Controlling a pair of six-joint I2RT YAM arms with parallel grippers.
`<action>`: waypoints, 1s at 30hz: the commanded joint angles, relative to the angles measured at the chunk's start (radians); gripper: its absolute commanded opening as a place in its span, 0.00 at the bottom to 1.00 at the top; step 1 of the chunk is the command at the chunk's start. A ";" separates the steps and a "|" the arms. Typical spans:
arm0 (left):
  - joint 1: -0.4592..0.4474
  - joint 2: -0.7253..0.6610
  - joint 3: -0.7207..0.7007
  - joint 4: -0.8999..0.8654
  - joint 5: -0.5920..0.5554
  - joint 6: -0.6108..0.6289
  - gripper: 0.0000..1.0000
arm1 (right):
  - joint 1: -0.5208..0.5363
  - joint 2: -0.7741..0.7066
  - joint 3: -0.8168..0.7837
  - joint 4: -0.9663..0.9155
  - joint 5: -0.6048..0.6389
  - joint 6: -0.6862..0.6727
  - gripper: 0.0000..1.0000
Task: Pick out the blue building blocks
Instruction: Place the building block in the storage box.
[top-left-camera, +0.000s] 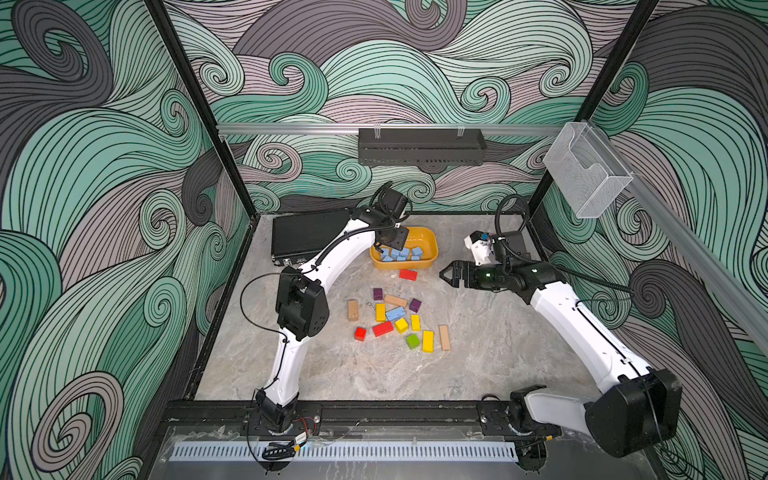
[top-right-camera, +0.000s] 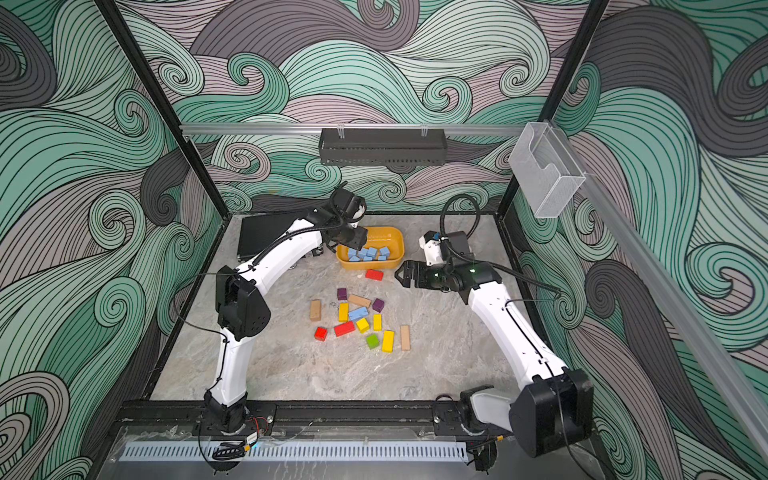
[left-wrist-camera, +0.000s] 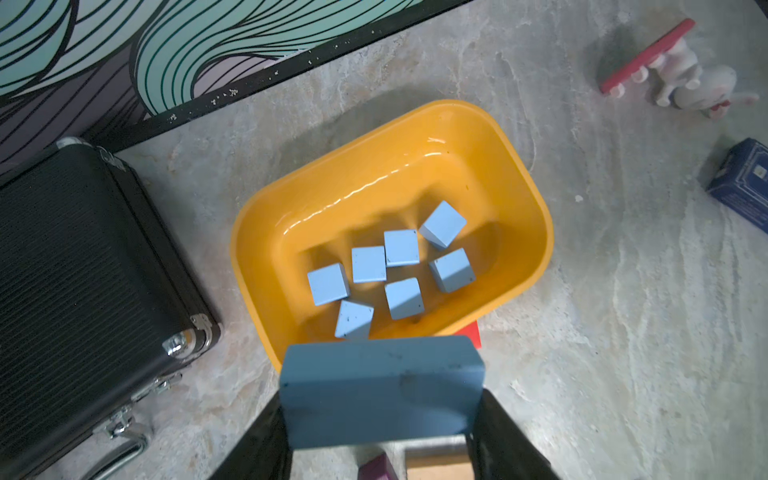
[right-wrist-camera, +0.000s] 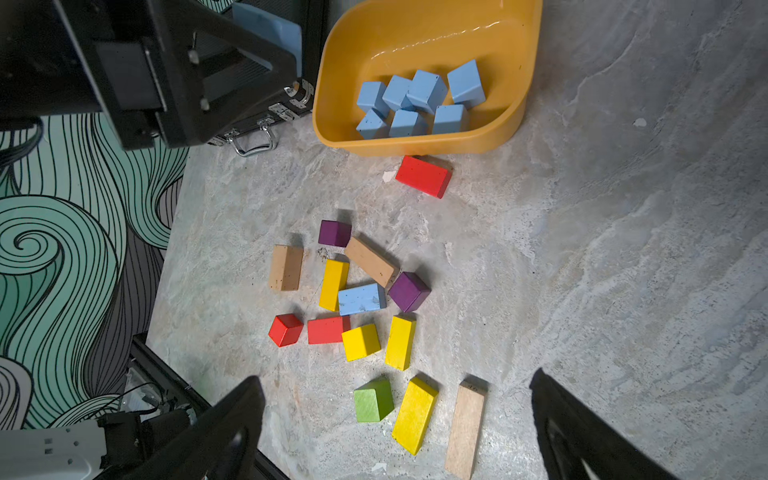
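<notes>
Holding a long blue block (left-wrist-camera: 380, 390) crosswise between its two black fingers (left-wrist-camera: 507, 440), our left gripper (top-left-camera: 390, 240) hangs above the yellow tub (top-left-camera: 431, 248). The fingers are clamped on the block's two ends, and the block is up in the air, not yet in the tub.

We read the table in the top views as a dial, with twelve at the back wall. The tub stands at twelve, and the left gripper is over its nine o'clock rim. On the tub's floor we count seven blue cubes (left-wrist-camera: 401, 248), lying loose and bunched toward its six o'clock side.

One more blue bar (top-left-camera: 395, 313) lies flat near the dial's centre, among the mixed blocks. A yellow bar (top-left-camera: 380, 312) touches its nine o'clock end, and a purple cube (top-left-camera: 414, 305) sits just beside it at two.

A red block (top-left-camera: 407, 274) lies just beside the tub at the tub's six. A black case (top-left-camera: 307, 237) rests at eleven.

Our right gripper (top-left-camera: 444, 277) hovers at about two o'clock. Its jaws are spread wide with nothing between them, it points toward nine, and it is well apart from every block.
</notes>
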 joint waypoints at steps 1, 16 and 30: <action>0.022 0.066 0.094 -0.021 0.021 0.018 0.00 | -0.009 0.019 0.023 0.007 0.036 -0.015 1.00; 0.101 0.285 0.227 0.068 0.116 0.003 0.00 | -0.027 0.143 0.051 0.099 0.029 0.035 1.00; 0.117 0.378 0.233 0.190 0.188 -0.032 0.05 | -0.033 0.199 0.056 0.149 -0.033 0.045 1.00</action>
